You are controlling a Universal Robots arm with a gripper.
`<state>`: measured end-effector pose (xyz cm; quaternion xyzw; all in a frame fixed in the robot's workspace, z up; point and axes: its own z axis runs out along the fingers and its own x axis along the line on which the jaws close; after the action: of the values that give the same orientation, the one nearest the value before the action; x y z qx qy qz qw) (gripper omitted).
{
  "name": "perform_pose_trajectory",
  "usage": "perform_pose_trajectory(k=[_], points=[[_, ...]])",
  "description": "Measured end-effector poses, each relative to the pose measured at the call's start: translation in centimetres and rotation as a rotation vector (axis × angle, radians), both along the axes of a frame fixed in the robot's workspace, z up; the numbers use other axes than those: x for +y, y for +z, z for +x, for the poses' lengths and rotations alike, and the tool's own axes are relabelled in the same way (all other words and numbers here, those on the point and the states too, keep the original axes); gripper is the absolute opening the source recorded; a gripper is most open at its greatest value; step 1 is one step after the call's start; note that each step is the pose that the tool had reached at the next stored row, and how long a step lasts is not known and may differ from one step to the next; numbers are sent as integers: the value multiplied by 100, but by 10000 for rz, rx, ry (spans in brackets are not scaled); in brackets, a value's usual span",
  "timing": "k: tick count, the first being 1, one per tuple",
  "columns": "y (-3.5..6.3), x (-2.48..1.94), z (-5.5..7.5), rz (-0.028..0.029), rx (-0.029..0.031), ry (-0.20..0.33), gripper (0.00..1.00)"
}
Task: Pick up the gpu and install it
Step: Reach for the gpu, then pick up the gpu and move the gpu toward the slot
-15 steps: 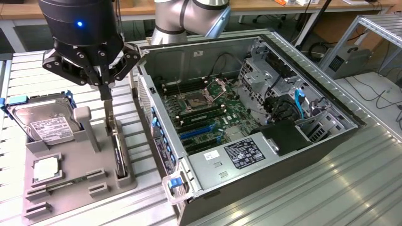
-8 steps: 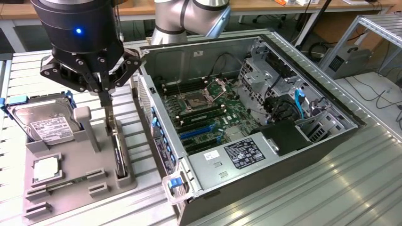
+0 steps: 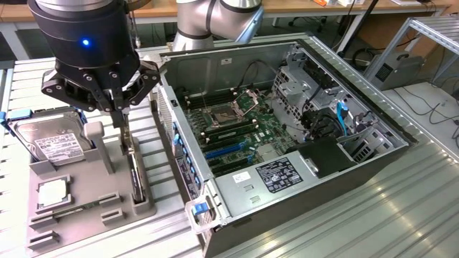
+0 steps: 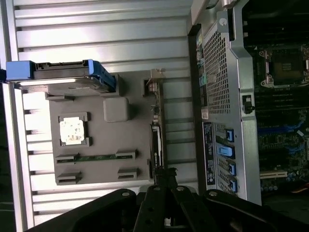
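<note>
The gpu (image 3: 134,171), a thin black card, stands on edge in a slot along the grey holder tray (image 3: 86,212), on the side nearest the computer case. In the wrist view the gpu (image 4: 155,145) shows edge-on. My gripper (image 3: 118,119) hangs straight above the card's far end, fingers drawn close together above its top edge. In the wrist view my gripper (image 4: 167,180) narrows toward that same edge. The card still sits in the tray slot.
The open computer case (image 3: 373,161) lies at the exterior view's right, with the motherboard's blue slots (image 3: 226,153) exposed. On the tray stand a hard drive (image 3: 54,142) in a blue frame and a square silver chip (image 3: 54,192). Ribbed metal table (image 3: 401,215) surrounds everything.
</note>
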<state>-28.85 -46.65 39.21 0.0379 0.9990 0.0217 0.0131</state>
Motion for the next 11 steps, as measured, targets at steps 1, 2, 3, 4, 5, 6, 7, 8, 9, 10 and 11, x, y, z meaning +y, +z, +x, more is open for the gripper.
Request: perform_pose_trajectory(k=[1,2,3,4,5,6,7,8,9,10,11], points=[[0,-1,-1,0,-1,-1,11],[0,-2,0,0,-1,0,11],[0,-2,0,0,0,0,11],[0,-2,0,0,0,0,11],[0,-2,0,0,0,0,11],[0,-2,0,0,-1,1,11],[0,-2,0,0,0,1,11],[0,-2,0,0,0,1,11],[0,-2,0,0,0,0,11],[0,-2,0,0,0,0,11],[0,-2,0,0,0,1,11]])
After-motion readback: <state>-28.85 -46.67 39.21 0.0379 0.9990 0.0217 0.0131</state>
